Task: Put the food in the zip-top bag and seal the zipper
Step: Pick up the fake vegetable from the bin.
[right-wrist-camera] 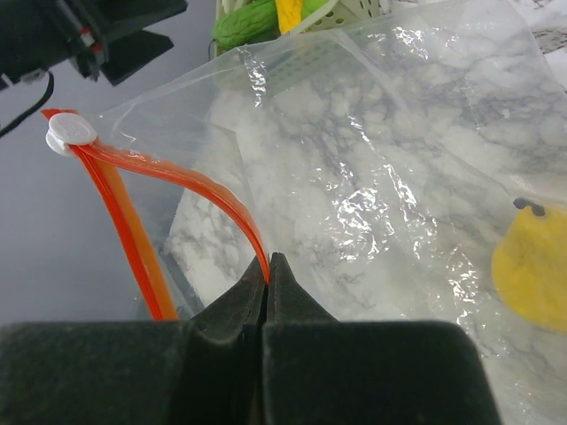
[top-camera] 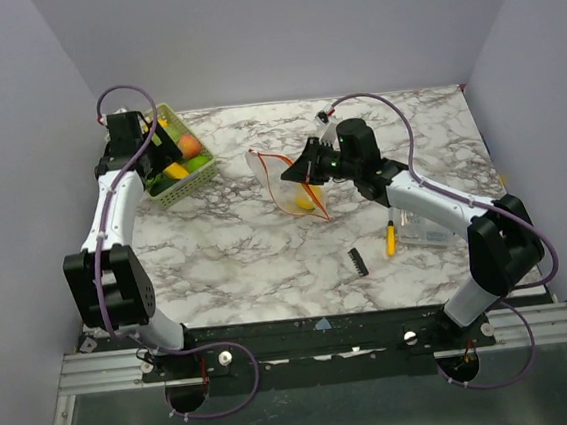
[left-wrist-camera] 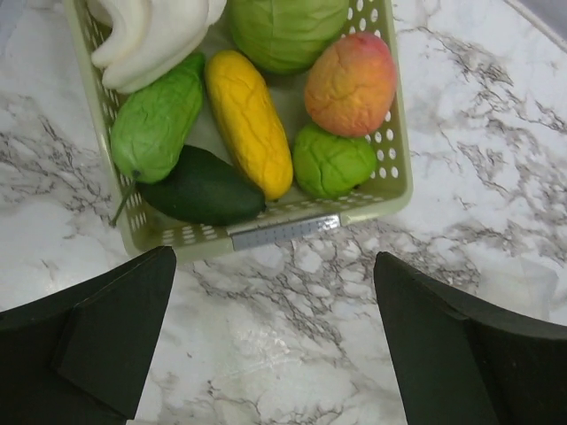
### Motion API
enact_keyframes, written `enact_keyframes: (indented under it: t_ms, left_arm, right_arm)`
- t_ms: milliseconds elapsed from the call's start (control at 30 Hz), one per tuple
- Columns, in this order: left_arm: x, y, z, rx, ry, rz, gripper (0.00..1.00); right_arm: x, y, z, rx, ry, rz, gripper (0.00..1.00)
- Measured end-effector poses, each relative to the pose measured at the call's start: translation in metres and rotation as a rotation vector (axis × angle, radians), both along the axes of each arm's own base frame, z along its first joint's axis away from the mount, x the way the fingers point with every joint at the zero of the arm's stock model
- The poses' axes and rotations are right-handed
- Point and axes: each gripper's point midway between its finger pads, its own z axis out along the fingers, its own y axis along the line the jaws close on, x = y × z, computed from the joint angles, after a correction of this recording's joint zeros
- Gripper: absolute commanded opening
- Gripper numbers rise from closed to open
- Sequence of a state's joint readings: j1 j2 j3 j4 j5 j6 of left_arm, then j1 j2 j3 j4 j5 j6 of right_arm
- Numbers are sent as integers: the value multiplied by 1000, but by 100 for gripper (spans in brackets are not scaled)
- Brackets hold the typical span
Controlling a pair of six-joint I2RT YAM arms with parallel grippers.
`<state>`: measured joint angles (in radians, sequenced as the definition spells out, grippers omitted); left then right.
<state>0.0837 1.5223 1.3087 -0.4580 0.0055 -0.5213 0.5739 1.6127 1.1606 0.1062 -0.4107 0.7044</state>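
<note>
Clear plastic of the zip-top bag [top-camera: 288, 177] stands lifted near the middle of the marble table [top-camera: 248, 256]. It is pinched by the right gripper [right-wrist-camera: 268, 266], whose jaws are closed tight on the red-orange zipper [right-wrist-camera: 124, 190] along the bag's upper edge. The two tracks of the strip part from a white slider [right-wrist-camera: 71, 133], leaving the mouth open. One yellow food piece [right-wrist-camera: 532, 274] lies inside the bag. At the far left, a light green basket [left-wrist-camera: 266, 232] holds the other food: a yellow cob [left-wrist-camera: 250, 119], an orange-red fruit [left-wrist-camera: 351, 84], two light green pieces [left-wrist-camera: 156, 119], a dark green one [left-wrist-camera: 202, 188], a round green one [left-wrist-camera: 283, 31] and a whitish one [left-wrist-camera: 151, 40]. The left gripper [left-wrist-camera: 275, 266] hovers just near of the basket, jaws spread wide and empty. By the right arm lie a yellow-handled screwdriver [top-camera: 391, 238], a clear rigid box [top-camera: 426, 227] beside it, and a small black object [top-camera: 357, 261].
</note>
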Motion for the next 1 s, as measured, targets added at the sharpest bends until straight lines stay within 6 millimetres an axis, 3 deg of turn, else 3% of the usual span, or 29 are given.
enact_keyframes:
  t_ms: [200, 300, 467, 633, 1000]
  left_arm:
    - [44, 24, -21, 123, 145, 3, 95]
    - [55, 34, -33, 176, 203, -3, 95]
    - [40, 49, -59, 274, 334, -20, 95]
    - [34, 56, -69, 329, 387, -52, 91]
    - [37, 62, -94, 361, 451, -102, 57]
  right_arm:
    - [0, 0, -1, -10, -15, 6, 1]
    - [0, 0, -1, -12, -19, 10, 1]
    - [0, 0, -1, -11, -19, 13, 1]
    - [-2, 1, 0, -6, -19, 24, 1]
    - [-4, 2, 1, -2, -18, 36, 1]
